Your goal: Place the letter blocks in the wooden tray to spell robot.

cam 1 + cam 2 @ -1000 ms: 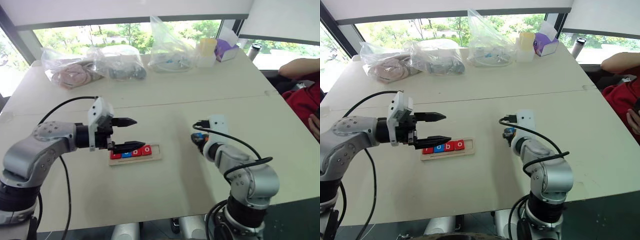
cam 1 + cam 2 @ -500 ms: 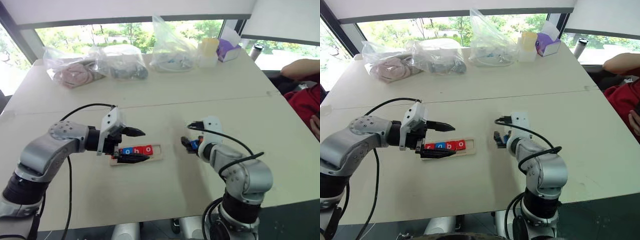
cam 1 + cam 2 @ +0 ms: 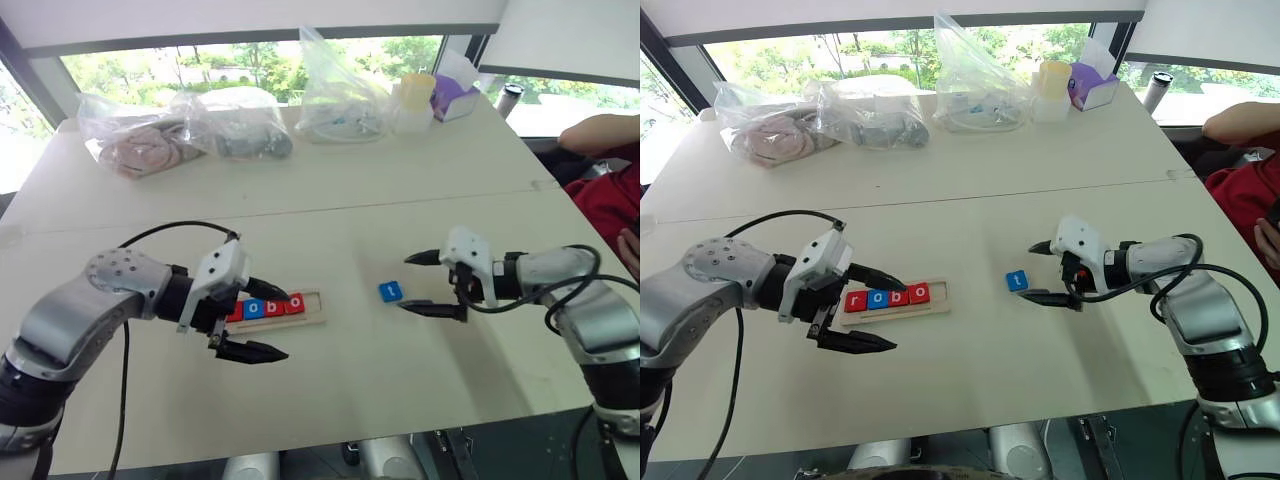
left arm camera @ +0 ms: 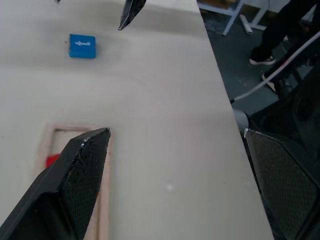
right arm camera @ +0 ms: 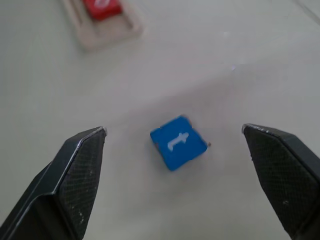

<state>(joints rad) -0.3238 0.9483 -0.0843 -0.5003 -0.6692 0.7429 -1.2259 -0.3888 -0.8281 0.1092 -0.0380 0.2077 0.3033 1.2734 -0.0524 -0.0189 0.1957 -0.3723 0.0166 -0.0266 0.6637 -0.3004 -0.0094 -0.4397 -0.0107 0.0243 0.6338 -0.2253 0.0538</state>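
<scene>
The wooden tray point(image 3: 894, 300) lies on the pale surface point(image 3: 970, 190) in front of the left arm; four letter blocks sit in it in a row, a red r point(image 3: 854, 300), a blue o point(image 3: 876, 297), a red b point(image 3: 898, 295) and a red o point(image 3: 919, 292), touching one another; the slot at the tray's right end point(image 3: 939, 291) is bare wood. The fifth block, a blue t point(image 3: 1016, 281), lies flat on the surface to the right of the tray, apart from it, turned a little askew. The left tool point(image 3: 872, 314) hovers over the tray's left end, its two black fingers spread wide, one above the blue o and red b blocks and one off the near edge of the tray, gripping nothing. The right tool point(image 3: 1043, 272) points toward the blue t from the right, fingers wide apart, the block just ahead of the gap between their tips and untouched. Along the far edge of the surface lie clear plastic bags point(image 3: 865, 112), a yellow cup point(image 3: 1052, 82) and a purple box point(image 3: 1092, 90); a person's arm point(image 3: 1240, 123) rests at the far right.
</scene>
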